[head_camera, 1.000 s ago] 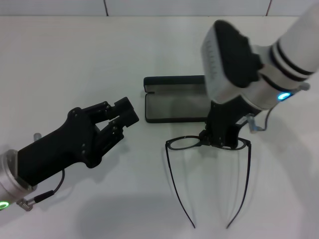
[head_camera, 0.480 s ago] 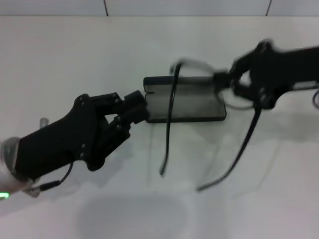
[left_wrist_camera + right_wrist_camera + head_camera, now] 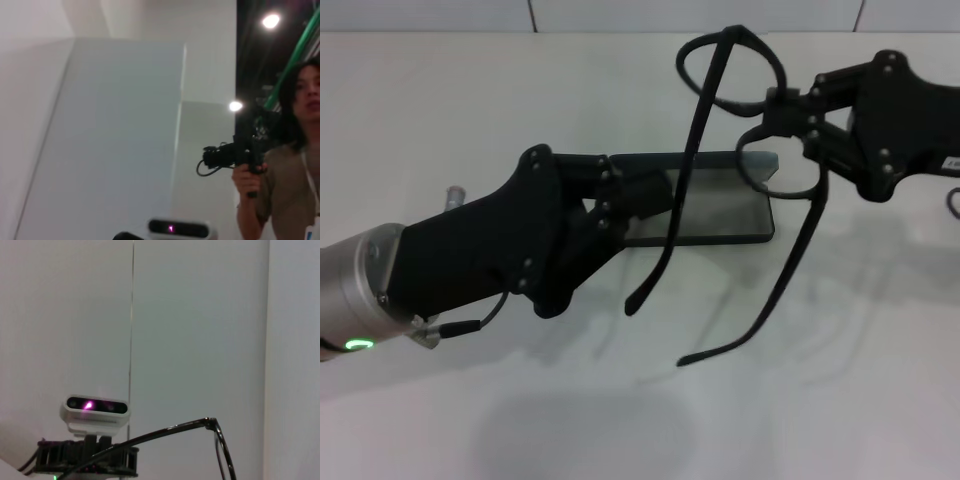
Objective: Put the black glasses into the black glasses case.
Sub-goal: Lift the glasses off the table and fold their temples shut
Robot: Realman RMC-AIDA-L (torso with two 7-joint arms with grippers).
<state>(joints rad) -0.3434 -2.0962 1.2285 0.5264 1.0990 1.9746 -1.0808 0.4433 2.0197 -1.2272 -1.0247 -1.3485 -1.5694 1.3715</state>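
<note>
Jaws: right gripper (image 3: 790, 125) clamps black glasses (image 3: 740, 150) at the bridge, raised above the black glasses case (image 3: 720, 205), temples dangling open. Left gripper (image 3: 645, 195) raised above the case, beside one temple; grip unclear. Wrist views: right shows one temple (image 3: 165, 432); left, no task items.

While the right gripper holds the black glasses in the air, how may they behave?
The black glasses, held at the frame front by the right gripper, are probably light. Their long thin temples hang open and unsupported, so may flex, swing, or catch the black glasses case.

white table (image 3: 470, 120), pale walls (image 3: 200, 315)
</note>
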